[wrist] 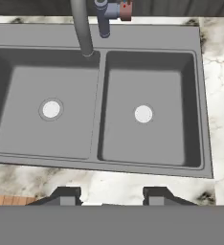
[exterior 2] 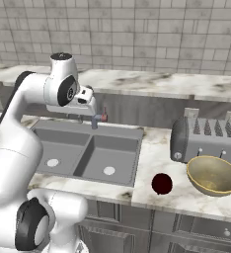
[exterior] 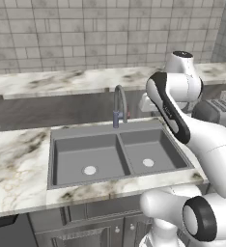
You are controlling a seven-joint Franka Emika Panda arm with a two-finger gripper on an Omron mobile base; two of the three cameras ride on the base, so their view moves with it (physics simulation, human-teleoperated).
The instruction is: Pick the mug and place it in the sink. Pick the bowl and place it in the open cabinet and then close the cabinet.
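Note:
A small dark red mug (exterior 2: 162, 184) stands on the marble counter right of the sink (exterior 2: 86, 154), near the front edge. To its right the yellowish bowl (exterior 2: 213, 175) rests in front of the toaster. My gripper (wrist: 111, 196) hangs above the sink's front rim, looking down on both grey basins (wrist: 100, 105). Its fingers are apart with nothing between them. In the right base view the hand (exterior 2: 85, 101) hovers high over the sink's back edge, well left of the mug. The cabinet is in view.
A curved grey tap (exterior: 120, 103) rises behind the sink's (exterior: 124, 155) divider. A silver toaster (exterior 2: 206, 138) stands at the back right of the counter. A raised marble ledge (exterior: 62, 79) runs along the tiled wall. Base cabinet fronts lie below the counter.

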